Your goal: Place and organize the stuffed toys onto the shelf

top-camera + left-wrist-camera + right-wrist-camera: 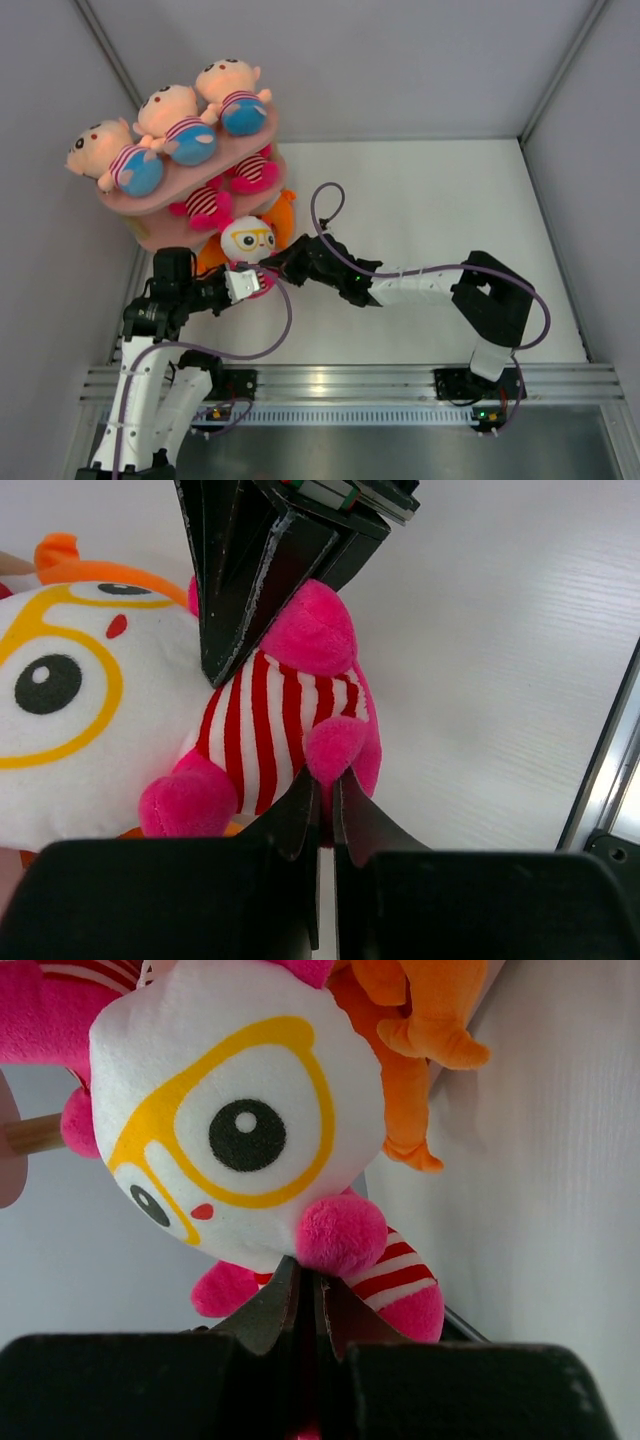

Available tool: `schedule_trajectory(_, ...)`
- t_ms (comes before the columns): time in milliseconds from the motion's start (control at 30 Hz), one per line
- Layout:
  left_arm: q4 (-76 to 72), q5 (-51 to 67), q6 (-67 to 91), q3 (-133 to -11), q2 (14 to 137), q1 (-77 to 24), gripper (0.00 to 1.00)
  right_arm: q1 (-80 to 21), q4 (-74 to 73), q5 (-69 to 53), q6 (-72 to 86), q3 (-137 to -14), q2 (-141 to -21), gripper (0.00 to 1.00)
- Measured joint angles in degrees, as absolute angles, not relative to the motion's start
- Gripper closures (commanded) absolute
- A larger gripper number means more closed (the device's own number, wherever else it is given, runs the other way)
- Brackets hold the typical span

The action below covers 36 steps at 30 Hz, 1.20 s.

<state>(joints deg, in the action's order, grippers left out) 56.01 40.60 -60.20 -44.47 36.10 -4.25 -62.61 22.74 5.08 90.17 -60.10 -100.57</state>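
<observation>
Shelf (140,205), upper left of the top view: the top tier holds three boy dolls (175,125) in a row. The lower tier holds two striped dolls (203,207) with pink limbs.

A third glasses doll (248,240) sits at centre left, just below the shelf, above the desk (430,220) and against an orange plush (283,212). Its face is up. Its long axis runs top to bottom of the frame, with the head toward the shelf.

Left tool (320,785): jaws together, clamped on a pink limb of the glasses doll. Right tool (308,1290): jaws together, clamped on another pink limb.
</observation>
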Motion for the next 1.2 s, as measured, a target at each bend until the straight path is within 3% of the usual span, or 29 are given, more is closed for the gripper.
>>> schedule_trajectory(33,55.7,40.6,-59.2,-44.5,36.1,-4.3,1.00,-62.6,22.8,5.1,90.2,-60.1,-100.6,1.00)
schedule_trajectory(100,55.1,40.5,-56.9,-44.6,36.1,-4.3,1.00,-62.6,23.0,5.1,90.2,-60.1,-100.6,0.91)
schedule_trajectory(167,54.7,39.9,-54.4,-44.9,35.6,-4.3,1.00,-62.6,23.4,5.1,90.1,-60.1,-100.5,0.75)
schedule_trajectory(200,54.4,39.1,-52.8,-45.4,35.0,-4.3,1.00,-62.6,23.6,5.2,89.9,-60.0,-100.4,0.61)
schedule_trajectory(300,54.3,36.4,-48.7,-47.7,32.6,-4.3,1.00,-62.6,22.9,4.9,87.6,-59.5,-99.2,0.49)
schedule_trajectory(500,54.3,28.8,-41.6,-58.0,27.0,-4.3,1.00,-62.3,17.0,4.5,77.9,-59.3,-91.9,0.45)
schedule_trajectory(833,54.9,12.5,-40.8,-69.2,28.6,-4.5,1.00,-61.2,7.8,12.1,59.1,-59.2,-76.6,0.44)
schedule_trajectory(1033,55.4,10.6,-43.3,-73.2,29.8,-4.5,1.00,-61.2,4.2,9.1,44.7,-62.1,-75.1,0.42)
schedule_trajectory(1200,58.9,14.8,-43.5,-78.0,31.1,-4.5,1.00,-61.2,2.7,3.6,34.3,-67.4,-76.9,0.35)
